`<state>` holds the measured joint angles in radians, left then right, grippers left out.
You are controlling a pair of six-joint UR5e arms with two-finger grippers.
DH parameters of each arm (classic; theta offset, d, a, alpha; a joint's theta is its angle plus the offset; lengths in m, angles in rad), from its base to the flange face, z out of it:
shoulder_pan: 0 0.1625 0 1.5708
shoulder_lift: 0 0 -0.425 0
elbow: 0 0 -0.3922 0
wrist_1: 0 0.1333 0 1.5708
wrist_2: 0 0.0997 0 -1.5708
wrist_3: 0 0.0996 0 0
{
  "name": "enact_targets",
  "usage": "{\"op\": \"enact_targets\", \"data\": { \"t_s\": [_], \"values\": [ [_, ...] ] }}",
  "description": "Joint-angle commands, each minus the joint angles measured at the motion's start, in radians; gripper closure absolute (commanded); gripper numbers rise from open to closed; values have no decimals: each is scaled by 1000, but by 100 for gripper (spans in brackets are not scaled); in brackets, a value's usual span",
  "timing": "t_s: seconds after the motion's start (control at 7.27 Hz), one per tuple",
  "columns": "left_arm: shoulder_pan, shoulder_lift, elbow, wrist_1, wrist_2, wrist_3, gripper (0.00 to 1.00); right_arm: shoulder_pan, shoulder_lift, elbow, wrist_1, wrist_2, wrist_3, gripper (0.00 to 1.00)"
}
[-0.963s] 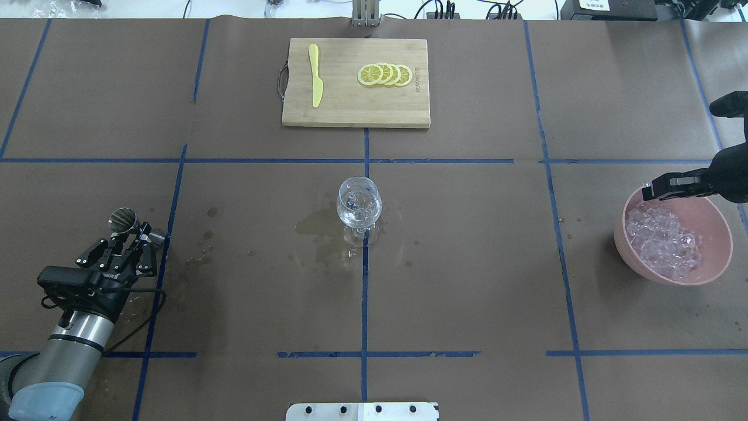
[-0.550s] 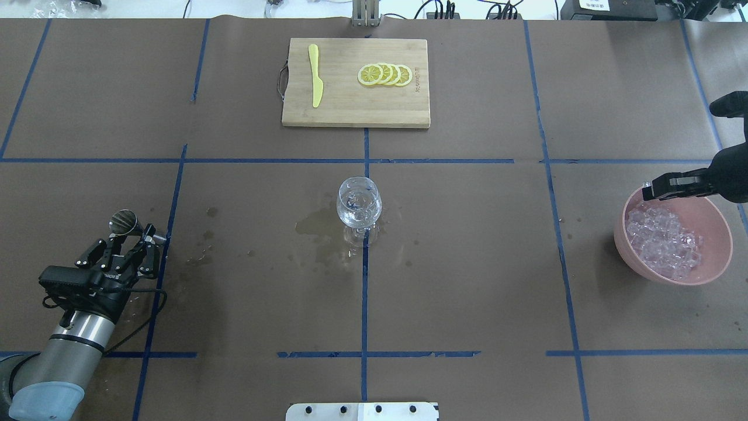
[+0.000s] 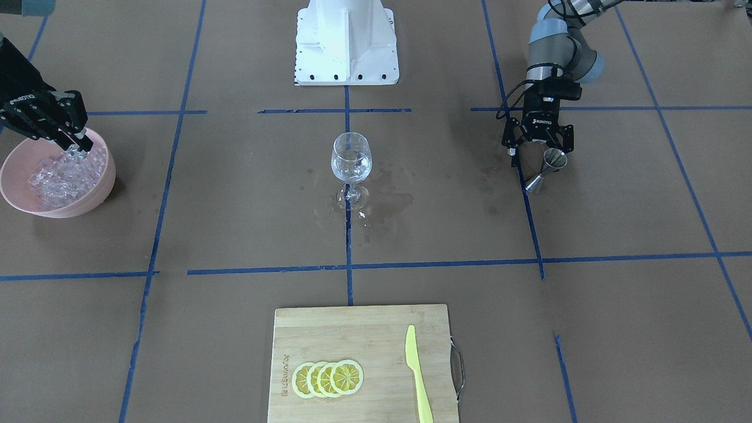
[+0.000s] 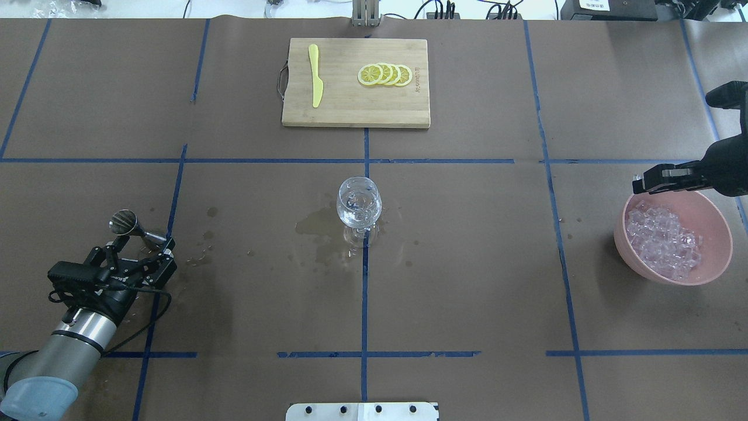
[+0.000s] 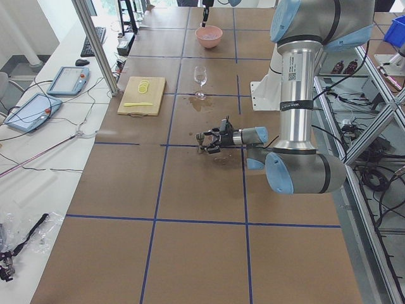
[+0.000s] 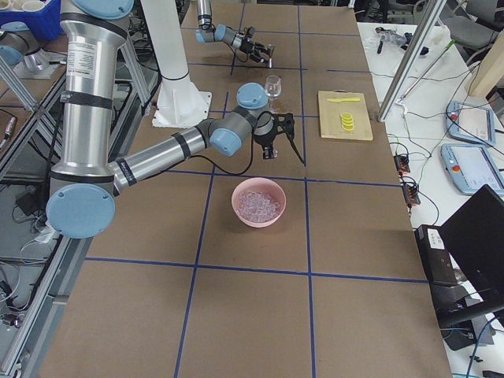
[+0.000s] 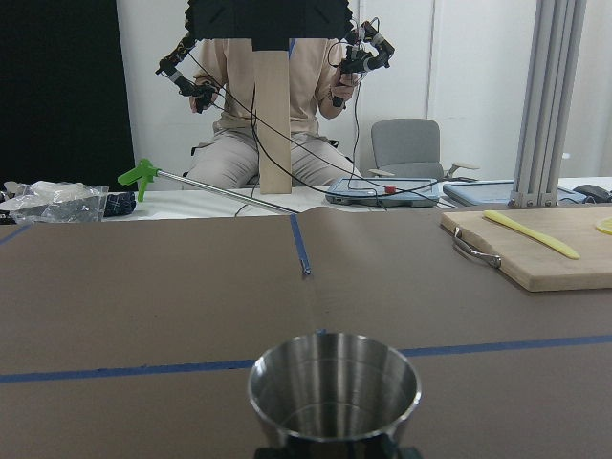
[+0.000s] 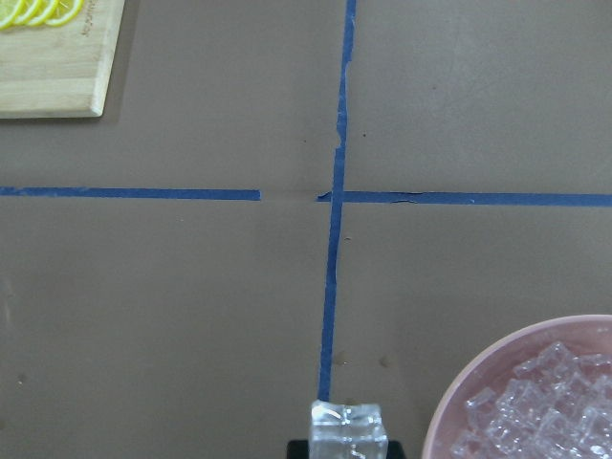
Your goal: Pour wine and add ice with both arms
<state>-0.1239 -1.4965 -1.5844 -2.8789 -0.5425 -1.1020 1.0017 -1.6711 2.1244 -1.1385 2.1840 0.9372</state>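
Jigger released, left just ahead of L jaws, now apart. Ice cube clamped in R jaws, lifted off bowl; pour judged done.

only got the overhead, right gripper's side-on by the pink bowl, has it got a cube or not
Observer: Yes. The right wrist view shows one ice cube pinched between the right gripper's tips.
Operator: jigger by the left gripper looks tipped from up here
Observer: It stands upright; in the left wrist view its rim is level.
Operator: anything in it
Observer: That view looks straight into it: bare steel, no liquid I can make out.
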Motion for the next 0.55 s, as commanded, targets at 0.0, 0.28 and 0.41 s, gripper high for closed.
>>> {"op": "enact_targets", "data": {
  "t_s": [0.0, 0.28, 0.41],
  "values": [
    [-3, 37, -28, 1, -55, 8, 1, 0, 82, 17, -1, 57, 127, 100],
    [-5, 146, -182, 74, -133, 11, 1, 0, 114, 31, -3, 79, 140, 100],
    [-5, 166, -250, 166, -143, 10, 1, 0, 144, 29, -7, 98, 140, 100]
  ]
}}
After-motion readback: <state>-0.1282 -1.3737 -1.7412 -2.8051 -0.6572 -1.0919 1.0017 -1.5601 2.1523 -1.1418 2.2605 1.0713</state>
